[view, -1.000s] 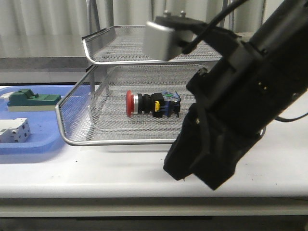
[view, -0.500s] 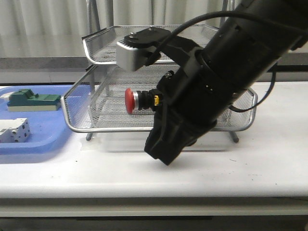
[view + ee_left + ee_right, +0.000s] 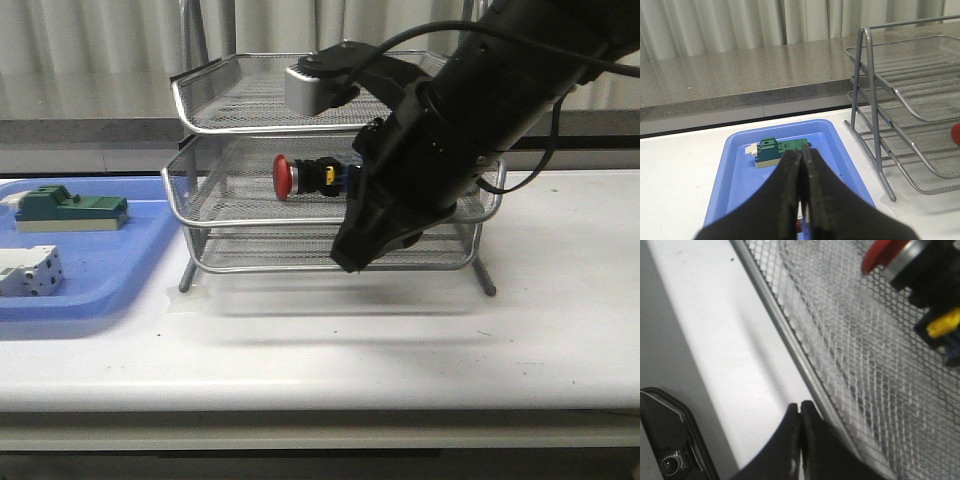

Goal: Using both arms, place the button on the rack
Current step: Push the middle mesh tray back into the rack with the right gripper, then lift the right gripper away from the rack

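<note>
The button, with its red head and black body, lies on its side in the middle tray of the silver wire rack. My right arm reaches across the rack's front. Its gripper is shut and empty, low by the front rim of the trays. In the right wrist view the shut fingertips sit right beside the mesh tray's rim, with the button beyond; contact cannot be told. My left gripper is shut and empty above the blue tray, well away from the rack.
A flat blue tray lies left of the rack, holding a green block and a white terminal block. Bare white table runs along the front and to the right. A grey ledge and curtains stand behind.
The middle tray with the button has slid back into the rack, from pulled far out to level with the other tiers. My right arm moved back with it.
</note>
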